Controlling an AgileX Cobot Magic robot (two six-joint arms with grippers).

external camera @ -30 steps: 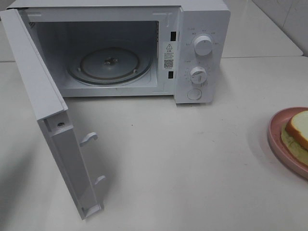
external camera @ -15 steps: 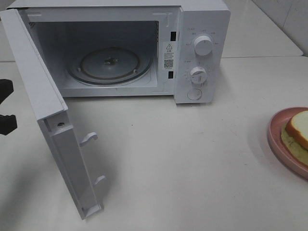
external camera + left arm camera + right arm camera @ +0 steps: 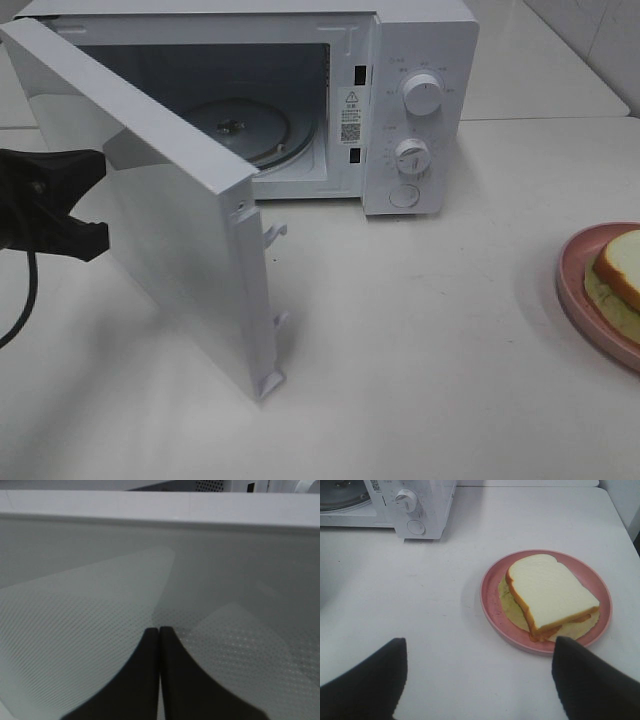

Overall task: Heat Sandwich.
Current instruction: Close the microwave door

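The sandwich lay on the pink plate, on the table well off to the right of the microwave, with only its edge caught in the high view. The right tool hung over the table just short of the plate, so the sandwich sat ahead of it and a little to one side of its centre line; its long axis ran slantwise across the plate, not square to the fingers. That arm was plainly the nearer one. Its jaws stood wide apart, held nothing and touched nothing. The left tool was on the far side of the microwave from the sandwich, its fingers pressed together, the tips at the outer face of the microwave door, which hung partly open in front of the glass turntable. The tips touched the panel.
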